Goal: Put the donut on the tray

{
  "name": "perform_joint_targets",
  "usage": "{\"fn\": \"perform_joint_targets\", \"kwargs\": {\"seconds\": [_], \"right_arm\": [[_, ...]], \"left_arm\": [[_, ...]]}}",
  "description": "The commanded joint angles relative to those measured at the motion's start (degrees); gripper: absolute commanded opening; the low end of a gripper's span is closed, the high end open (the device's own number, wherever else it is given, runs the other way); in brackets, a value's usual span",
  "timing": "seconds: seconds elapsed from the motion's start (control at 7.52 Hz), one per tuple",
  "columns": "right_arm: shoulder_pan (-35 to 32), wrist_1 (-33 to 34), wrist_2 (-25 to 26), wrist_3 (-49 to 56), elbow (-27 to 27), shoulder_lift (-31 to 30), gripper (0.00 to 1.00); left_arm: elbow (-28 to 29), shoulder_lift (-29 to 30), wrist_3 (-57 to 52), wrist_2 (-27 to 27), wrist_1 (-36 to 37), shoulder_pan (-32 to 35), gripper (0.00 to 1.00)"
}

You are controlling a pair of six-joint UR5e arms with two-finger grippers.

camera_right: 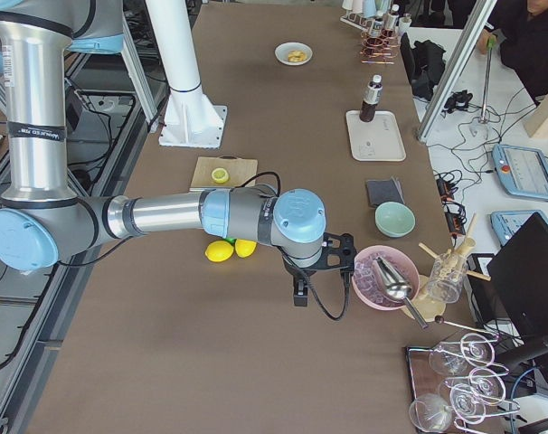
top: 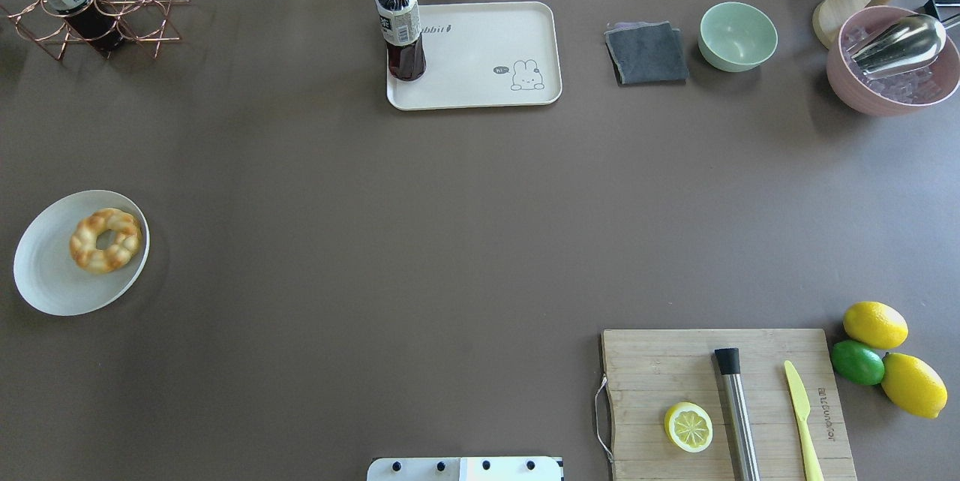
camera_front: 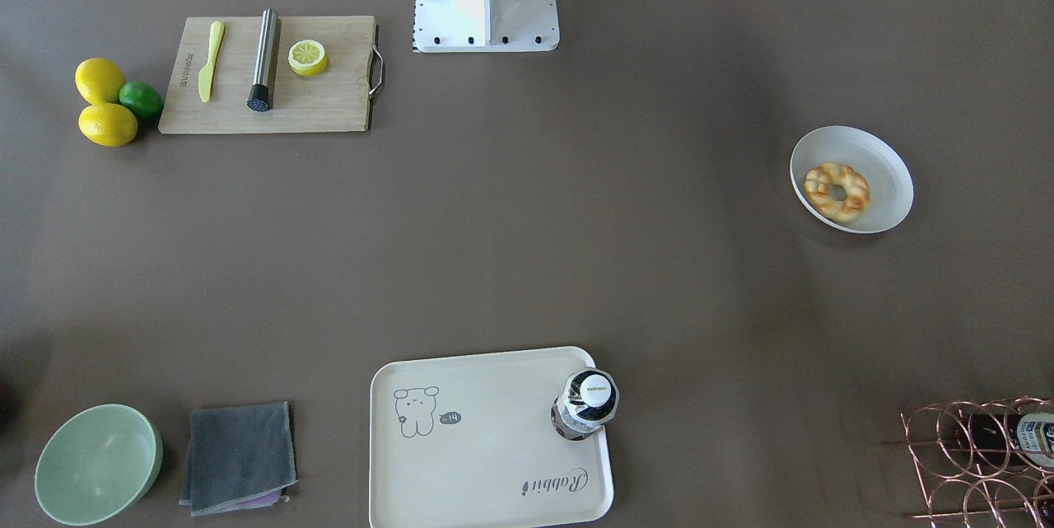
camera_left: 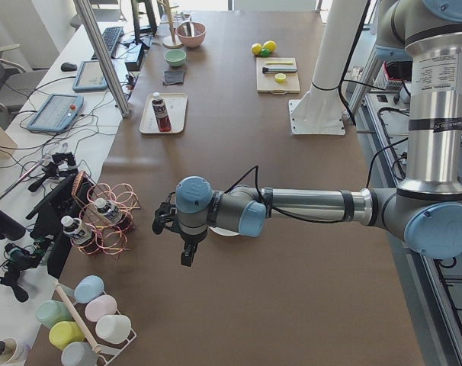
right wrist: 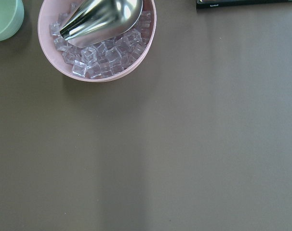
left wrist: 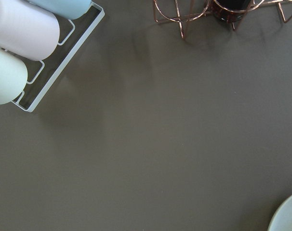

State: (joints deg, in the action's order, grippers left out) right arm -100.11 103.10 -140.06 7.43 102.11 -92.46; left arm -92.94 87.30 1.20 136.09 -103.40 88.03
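Note:
The donut (camera_front: 837,192), a golden braided ring, lies in a round white bowl (camera_front: 885,161) on the robot's left side; it also shows in the overhead view (top: 106,240). The cream rabbit tray (camera_front: 494,446) lies at the table's far edge from the robot, also in the overhead view (top: 480,53), with a dark drink bottle (top: 401,27) standing on one corner. My left gripper (camera_left: 187,255) hangs above the table near the white bowl. My right gripper (camera_right: 301,294) hangs beside a pink ice bowl (camera_right: 382,276). Both are open.
A wooden cutting board (top: 675,368) holds a lemon half, a steel muddler and a yellow knife; two lemons and a lime (top: 857,362) lie beside it. A grey cloth (top: 646,53), a green bowl (top: 738,36) and a copper bottle rack (top: 112,8) stand along the far edge.

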Motion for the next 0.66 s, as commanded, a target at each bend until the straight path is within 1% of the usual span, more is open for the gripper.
{"fn": "perform_joint_targets", "kwargs": {"seconds": [0.0, 0.27, 0.53], "right_arm": [[0.0, 0.0, 0.0, 0.1, -0.2, 0.0, 1.0], [0.0, 0.0, 0.0, 0.1, -0.3, -0.3, 1.0], [-0.1, 0.0, 0.0, 0.3, -0.2, -0.7, 1.0]], "left_arm": [[-1.2, -0.3, 0.3, 0.6, -0.1, 0.0, 0.98], [-5.0, -0.6, 4.0, 0.6, 0.2, -2.1, 0.98], [-8.4, -0.7, 11.3, 0.6, -0.4, -7.1, 0.98]]}}
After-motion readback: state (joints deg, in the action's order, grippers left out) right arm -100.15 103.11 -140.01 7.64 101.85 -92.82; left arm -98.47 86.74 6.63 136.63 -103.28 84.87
